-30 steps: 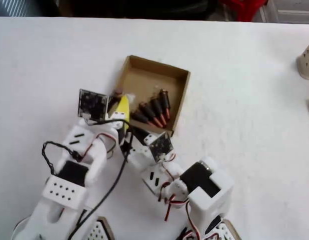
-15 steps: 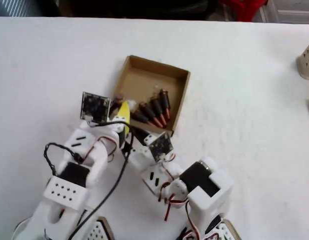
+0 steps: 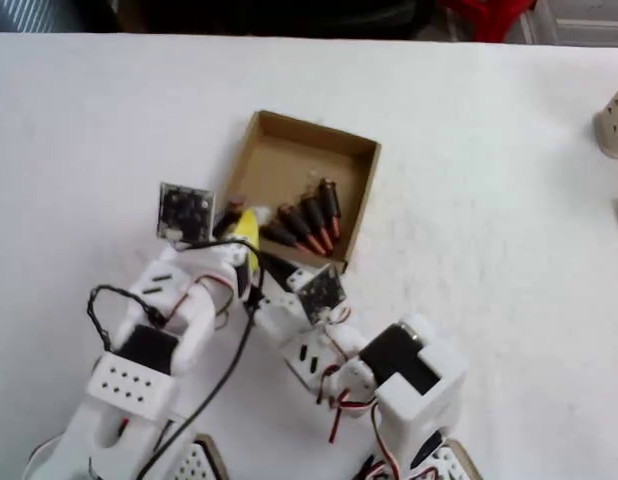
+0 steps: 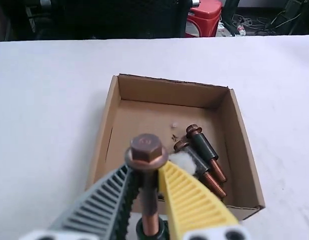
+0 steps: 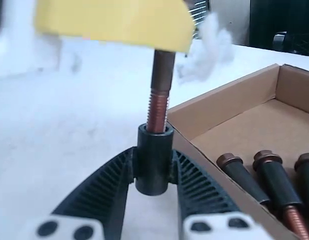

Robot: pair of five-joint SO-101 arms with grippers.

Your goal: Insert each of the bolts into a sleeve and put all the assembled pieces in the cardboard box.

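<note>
**A:** Left gripper [image 4: 145,171] first. One ribbed grey finger and one ribbed yellow finger are pinching the shank of a bolt [image 4: 146,150]. It's copper-coloured, with a six-sided head on a round flange, and it stands upright.

**B:** The right gripper [image 5: 153,159] is below it. Its black toothed fingers are closed around a sleeve [image 5: 153,172], a smooth black tube that is also upright. The bolt's threaded end sits in the mouth of the sleeve, with bare thread and plain shank showing above the rim.

**A:** Where is all that on the table [image 3: 489,200]?

**B:** It's just outside the near-left corner of the cardboard box [image 3: 314,128], right beside the wall. In the high view the yellow finger [image 3: 247,222] sits at that corner, and the right arm comes in from the near side underneath it.

**A:** The box is shallow and square, plain brown board, with its top open. What's inside?

**B:** There are finished pieces [image 3: 304,222] inside, each a bolt in a dark sleeve. They lie side by side in a row against the near-right part of the floor. The heads point to the far side and the copper thread tips stick out toward the near wall.

**A:** The far-left part of the floor is bare board. There's also a small white tuft [image 4: 182,161] clinging beside the yellow finger.

**B:** It looks soft and fluffy, but I can't tell what it is.
</note>
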